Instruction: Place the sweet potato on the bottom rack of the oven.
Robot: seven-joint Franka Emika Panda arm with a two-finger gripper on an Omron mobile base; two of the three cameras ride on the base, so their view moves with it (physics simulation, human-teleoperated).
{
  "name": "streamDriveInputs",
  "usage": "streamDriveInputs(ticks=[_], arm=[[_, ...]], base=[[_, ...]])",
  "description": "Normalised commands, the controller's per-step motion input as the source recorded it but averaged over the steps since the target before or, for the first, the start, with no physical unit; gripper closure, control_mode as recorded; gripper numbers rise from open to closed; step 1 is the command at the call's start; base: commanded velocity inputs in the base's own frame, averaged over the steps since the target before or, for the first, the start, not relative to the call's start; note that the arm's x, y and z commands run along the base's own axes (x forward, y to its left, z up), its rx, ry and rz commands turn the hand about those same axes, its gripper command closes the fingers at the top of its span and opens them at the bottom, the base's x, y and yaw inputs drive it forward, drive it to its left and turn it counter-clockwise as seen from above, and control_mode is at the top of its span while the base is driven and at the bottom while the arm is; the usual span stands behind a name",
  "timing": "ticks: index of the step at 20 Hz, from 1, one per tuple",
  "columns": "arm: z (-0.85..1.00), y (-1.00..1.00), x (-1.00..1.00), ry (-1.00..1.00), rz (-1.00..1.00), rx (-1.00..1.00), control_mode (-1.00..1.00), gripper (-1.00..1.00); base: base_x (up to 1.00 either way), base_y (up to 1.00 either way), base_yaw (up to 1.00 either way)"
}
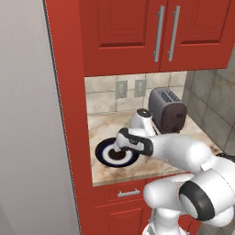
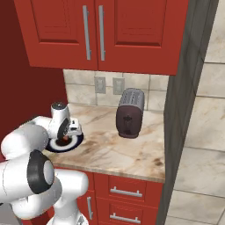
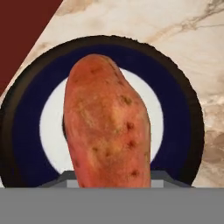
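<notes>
The sweet potato (image 3: 107,127), orange-red and oblong, stands close before the hand camera over a dark blue and white plate (image 3: 175,113). The plate (image 1: 103,157) lies on the marble counter at its left end, beside the red cabinet side. My gripper (image 1: 118,153) points down onto the plate's middle and is shut on the sweet potato (image 2: 66,138), a small reddish spot under the hand in the right base view. The fingertips show on either side of the potato. The oven and its bottom rack are out of view.
A grey toaster (image 1: 167,110) stands on the counter (image 2: 127,149) to the right of the plate, near the tiled back wall. Red upper cabinets (image 1: 137,32) hang above. A tall red panel (image 1: 69,114) bounds the counter's left side. Drawers (image 2: 125,191) sit below.
</notes>
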Motion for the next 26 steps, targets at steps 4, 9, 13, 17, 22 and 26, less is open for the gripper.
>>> streamDriveInputs(ticks=[4,9,13,17,22,26], arm=[[0.95,-0.26,-0.70,-0.13,-0.22,0.00,-1.00,1.00],[1.00,-0.15,-0.59,-0.08,-0.24,-0.04,-1.00,1.00],[0.98,-0.17,-0.64,-0.11,-0.23,-0.01,-1.00,1.00],[0.55,-0.41,-0.51,-0.05,-0.01,0.05,-1.00,1.00],[0.35,-0.32,-0.42,0.04,0.07,0.00,-1.00,1.00],[-0.07,-0.08,-0.59,0.01,0.07,0.00,-1.00,1.00]], base=[[0.00,0.00,0.00],[0.00,0.00,0.00],[0.00,0.00,0.00],[0.00,0.00,0.00],[0.00,0.00,0.00],[0.00,0.00,0.00]])
